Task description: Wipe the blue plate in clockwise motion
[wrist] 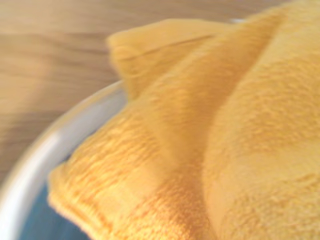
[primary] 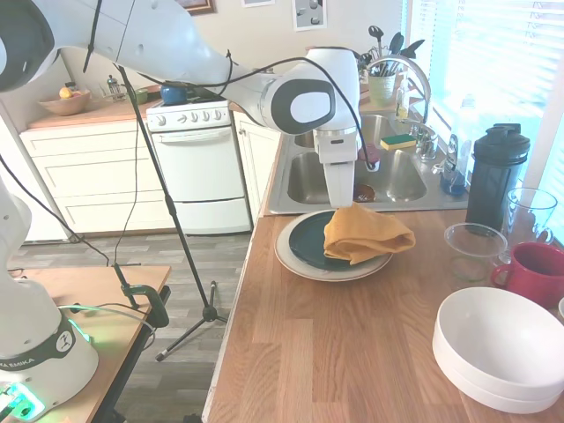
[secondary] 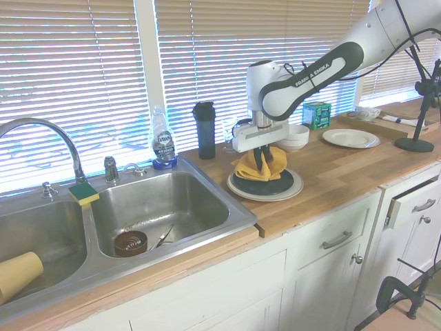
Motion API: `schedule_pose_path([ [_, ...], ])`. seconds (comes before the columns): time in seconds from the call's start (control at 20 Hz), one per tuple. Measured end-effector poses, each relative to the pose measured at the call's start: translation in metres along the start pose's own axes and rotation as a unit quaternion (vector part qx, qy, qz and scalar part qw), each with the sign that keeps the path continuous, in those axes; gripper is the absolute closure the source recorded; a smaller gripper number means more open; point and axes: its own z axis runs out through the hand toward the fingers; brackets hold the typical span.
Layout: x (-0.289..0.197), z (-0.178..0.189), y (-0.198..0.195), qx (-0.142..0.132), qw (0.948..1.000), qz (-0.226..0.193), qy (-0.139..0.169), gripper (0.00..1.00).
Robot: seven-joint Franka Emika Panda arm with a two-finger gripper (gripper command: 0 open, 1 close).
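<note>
Glossy teal blue plate (primary: 307, 240), half under yellow cloth (primary: 366, 233).

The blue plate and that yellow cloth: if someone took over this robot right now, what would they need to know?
Gripper: shut on the yellow cloth, pressing it down onto the plate.
Blue plate: sits on the wider cream plate on the wooden counter, beside the sink.
Done: cloth grasped and resting on the plate.
Left: the clockwise wiping; how much is already done cannot be told.
</note>
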Motion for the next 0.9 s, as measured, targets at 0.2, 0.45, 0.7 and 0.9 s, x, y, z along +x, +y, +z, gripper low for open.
schedule_pose_path([
  [0.2,-0.001,0.001,0.025,-0.006,0.9999,-0.006,-0.006,1.0],
  [0.45,-0.017,-0.01,0.058,-0.003,0.9997,-0.02,-0.014,1.0],
  [0.7,-0.017,-0.043,0.075,0.022,0.9994,-0.02,-0.02,1.0],
  [0.9,0.001,-0.079,0.092,0.045,0.9985,-0.008,-0.029,1.0],
])
